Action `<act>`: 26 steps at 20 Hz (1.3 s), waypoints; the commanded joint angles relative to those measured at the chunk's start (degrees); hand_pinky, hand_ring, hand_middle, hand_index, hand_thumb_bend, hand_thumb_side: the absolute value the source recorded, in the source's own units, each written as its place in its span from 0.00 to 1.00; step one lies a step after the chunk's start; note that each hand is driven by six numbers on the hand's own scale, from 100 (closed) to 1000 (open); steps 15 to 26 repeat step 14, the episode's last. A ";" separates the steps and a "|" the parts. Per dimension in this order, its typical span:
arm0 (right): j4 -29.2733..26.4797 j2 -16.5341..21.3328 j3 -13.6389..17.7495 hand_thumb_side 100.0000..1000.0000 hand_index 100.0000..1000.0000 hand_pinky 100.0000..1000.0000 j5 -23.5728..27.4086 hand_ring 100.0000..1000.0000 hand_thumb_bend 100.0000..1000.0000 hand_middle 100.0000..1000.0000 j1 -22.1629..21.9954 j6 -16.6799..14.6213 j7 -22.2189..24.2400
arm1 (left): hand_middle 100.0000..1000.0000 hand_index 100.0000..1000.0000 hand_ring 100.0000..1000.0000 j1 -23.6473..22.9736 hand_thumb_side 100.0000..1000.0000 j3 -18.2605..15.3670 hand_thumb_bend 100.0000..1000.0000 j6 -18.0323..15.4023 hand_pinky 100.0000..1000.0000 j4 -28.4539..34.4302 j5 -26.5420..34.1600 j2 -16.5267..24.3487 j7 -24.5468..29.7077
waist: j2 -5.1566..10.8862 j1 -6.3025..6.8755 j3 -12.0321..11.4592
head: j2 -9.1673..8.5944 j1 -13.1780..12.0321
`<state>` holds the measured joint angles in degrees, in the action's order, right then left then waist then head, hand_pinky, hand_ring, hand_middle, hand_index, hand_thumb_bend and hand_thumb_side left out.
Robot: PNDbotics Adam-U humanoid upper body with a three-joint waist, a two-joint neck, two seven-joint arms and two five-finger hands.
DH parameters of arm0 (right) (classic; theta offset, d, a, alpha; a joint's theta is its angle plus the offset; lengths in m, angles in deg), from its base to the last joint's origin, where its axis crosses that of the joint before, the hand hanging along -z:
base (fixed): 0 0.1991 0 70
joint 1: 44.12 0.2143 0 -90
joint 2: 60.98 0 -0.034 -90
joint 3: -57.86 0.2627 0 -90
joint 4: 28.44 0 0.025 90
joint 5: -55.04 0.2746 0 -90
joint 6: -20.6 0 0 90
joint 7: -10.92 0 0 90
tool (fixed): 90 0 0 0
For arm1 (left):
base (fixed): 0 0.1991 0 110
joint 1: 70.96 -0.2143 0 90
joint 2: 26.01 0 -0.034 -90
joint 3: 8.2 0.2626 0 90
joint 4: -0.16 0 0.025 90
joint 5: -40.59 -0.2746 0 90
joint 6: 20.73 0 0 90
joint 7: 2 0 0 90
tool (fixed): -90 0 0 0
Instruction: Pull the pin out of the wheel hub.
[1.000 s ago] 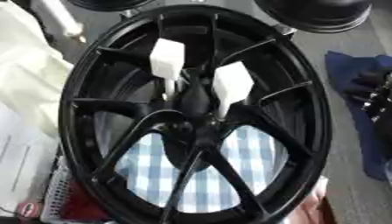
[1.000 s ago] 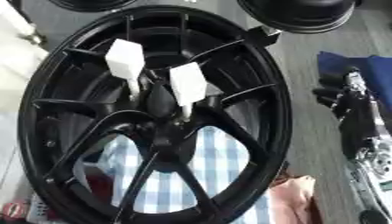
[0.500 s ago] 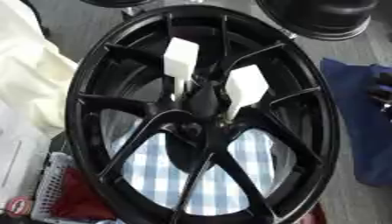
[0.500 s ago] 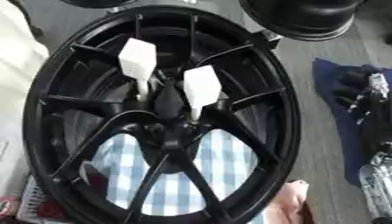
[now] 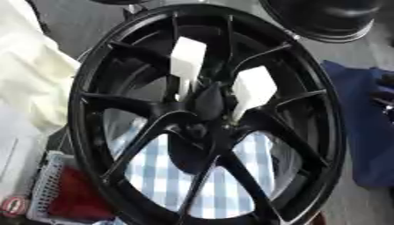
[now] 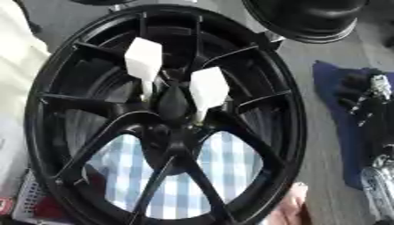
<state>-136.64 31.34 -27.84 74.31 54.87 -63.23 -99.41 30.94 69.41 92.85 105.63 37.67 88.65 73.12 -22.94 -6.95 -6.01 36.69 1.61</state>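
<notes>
A large black wheel hub (image 5: 123,110) with spokes fills the middle of both views. Two white pins with block-like heads stand in its centre: one on the left (image 5: 187,59) and one on the right (image 5: 252,88). Their thin stems run down into the hub beside the centre boss. My right hand (image 6: 360,94) lies at the right edge on a blue cloth, well clear of the wheel and touching neither pin. My left hand shows in no view.
A blue-and-white checked cloth (image 5: 177,176) lies under the wheel. A second black wheel (image 6: 308,17) sits at the top right. White fabric (image 5: 31,88) borders the left side. A white mesh basket with something red (image 5: 58,197) is at the lower left.
The whole picture has shifted, so the camera has moved. Both white pins stay in the hub, and my right hand keeps its place on the blue cloth.
</notes>
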 commanded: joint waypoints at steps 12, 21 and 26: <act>-3.06 1.84 1.06 0.80 0.69 0.79 -0.46 0.68 0.00 0.68 1.15 -0.37 -0.30 | 0.60 0.73 0.80 3.77 0.81 0.24 0.02 -16.87 0.61 7.61 18.73 -5.85 -5.78 | 1.18 0.05 0.42 | 0.10 -0.79; -3.42 1.73 1.05 0.80 0.69 0.79 -0.56 0.68 0.00 0.68 1.45 -0.35 -0.29 | 0.60 0.74 0.80 4.91 0.81 0.67 0.02 -18.05 0.61 8.16 19.09 -8.40 -5.50 | 1.14 -0.11 0.50 | -0.02 -0.82; -3.42 1.73 1.05 0.80 0.69 0.79 -0.56 0.68 0.00 0.68 1.45 -0.35 -0.29 | 0.60 0.74 0.80 4.91 0.81 0.67 0.02 -18.05 0.61 8.16 19.09 -8.40 -5.50 | 1.14 -0.11 0.50 | -0.02 -0.82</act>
